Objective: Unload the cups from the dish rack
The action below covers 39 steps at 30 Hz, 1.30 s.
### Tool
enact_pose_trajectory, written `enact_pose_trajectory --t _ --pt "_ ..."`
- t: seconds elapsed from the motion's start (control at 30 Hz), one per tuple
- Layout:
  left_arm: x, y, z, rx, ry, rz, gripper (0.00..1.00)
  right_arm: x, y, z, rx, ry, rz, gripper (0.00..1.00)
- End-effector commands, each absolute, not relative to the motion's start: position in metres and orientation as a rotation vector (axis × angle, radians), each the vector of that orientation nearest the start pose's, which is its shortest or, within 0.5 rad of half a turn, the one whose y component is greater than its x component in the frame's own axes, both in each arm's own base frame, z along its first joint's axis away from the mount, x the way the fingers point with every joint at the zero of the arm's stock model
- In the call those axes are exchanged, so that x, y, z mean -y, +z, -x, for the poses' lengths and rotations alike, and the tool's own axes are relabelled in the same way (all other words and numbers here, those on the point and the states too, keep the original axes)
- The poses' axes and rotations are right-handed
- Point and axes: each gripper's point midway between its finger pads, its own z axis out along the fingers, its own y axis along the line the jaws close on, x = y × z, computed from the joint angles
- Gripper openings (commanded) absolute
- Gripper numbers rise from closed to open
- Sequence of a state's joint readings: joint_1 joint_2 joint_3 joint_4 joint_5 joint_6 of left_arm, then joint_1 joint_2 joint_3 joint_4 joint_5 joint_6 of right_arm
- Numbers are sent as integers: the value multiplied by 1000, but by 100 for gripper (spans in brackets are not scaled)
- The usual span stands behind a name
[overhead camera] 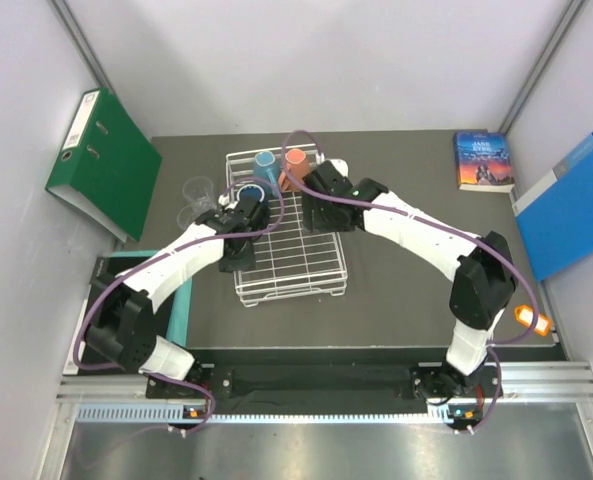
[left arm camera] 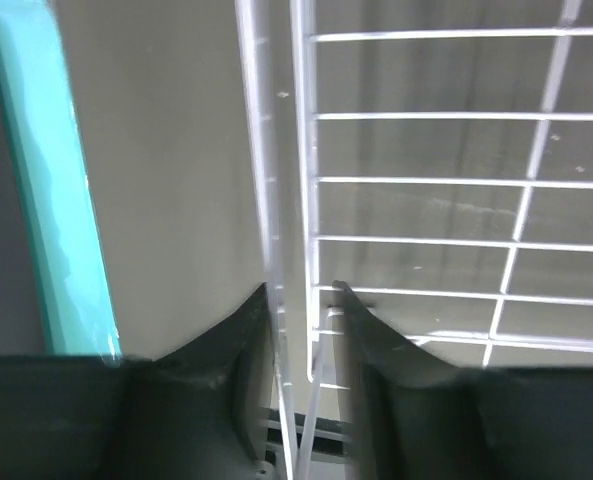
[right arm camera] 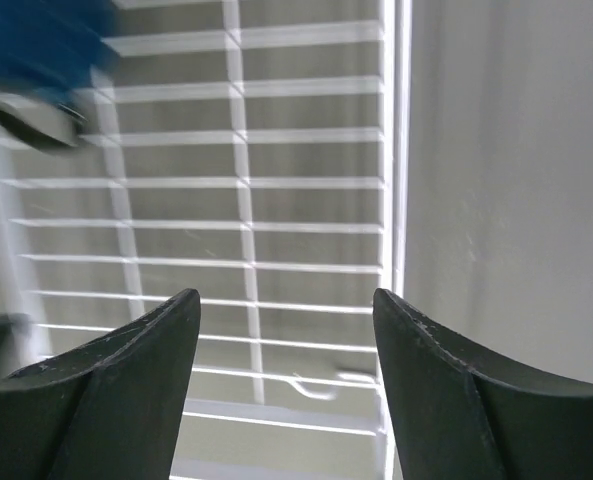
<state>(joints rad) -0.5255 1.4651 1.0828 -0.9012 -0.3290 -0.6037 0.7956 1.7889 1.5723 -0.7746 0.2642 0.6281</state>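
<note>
One white wire dish rack (overhead camera: 306,262) sits mid-bench (overhead camera: 406,290). Three mugs are at its far end: a light-blue mug (overhead camera: 266,160), an orange mug (overhead camera: 296,159) and a dark-blue mug (overhead camera: 252,194). Two clear glasses (overhead camera: 197,189) stand on the bench just outside the rack's left side. The left gripper (left arm camera: 301,290) has its jaws nearly together astride the rack's left wall; I cannot tell whether they clamp it. The right gripper (right arm camera: 286,295) has its jaws apart over the rack's right edge.
</note>
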Motion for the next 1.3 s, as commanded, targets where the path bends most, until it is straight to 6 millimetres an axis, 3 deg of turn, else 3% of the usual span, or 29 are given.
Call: enact_pose_trajectory --t 0.0,0.1,0.2,0.3,0.43,0.53,0.6,0.7,0.83,1.03,1.27 --pt "128 116 -273 -2648 64 176 54 -315 214 -345 -2343 357 80 70" --pt "125 122 -273 -2636 75 182 70 -310 220 -346 -2331 351 72 69" --pt "122 130 -273 -2624 91 191 79 -307 227 -348 -2314 346 66 70" --pt "120 147 -279 -2581 86 203 83 -302 239 -352 -2281 333 64 70" --pt "118 195 -291 -2479 67 226 88 -293 261 -357 -2229 305 66 70" --pt "126 223 -301 -2411 -12 247 86 -284 272 -360 -2197 276 71 70" --pt "139 230 -308 -2372 -101 283 80 -273 277 -362 -2176 251 60 69" --pt "150 224 -323 -2322 -113 380 64 -261 279 -363 -2156 237 45 68" --pt "174 189 -340 -2306 -30 469 41 -248 276 -361 -2146 225 28 68" --pt "204 158 -365 -2271 45 523 44 -238 275 -353 -2147 220 36 68" --pt "200 154 -381 -2168 63 617 45 -233 269 -342 -2156 239 58 67"
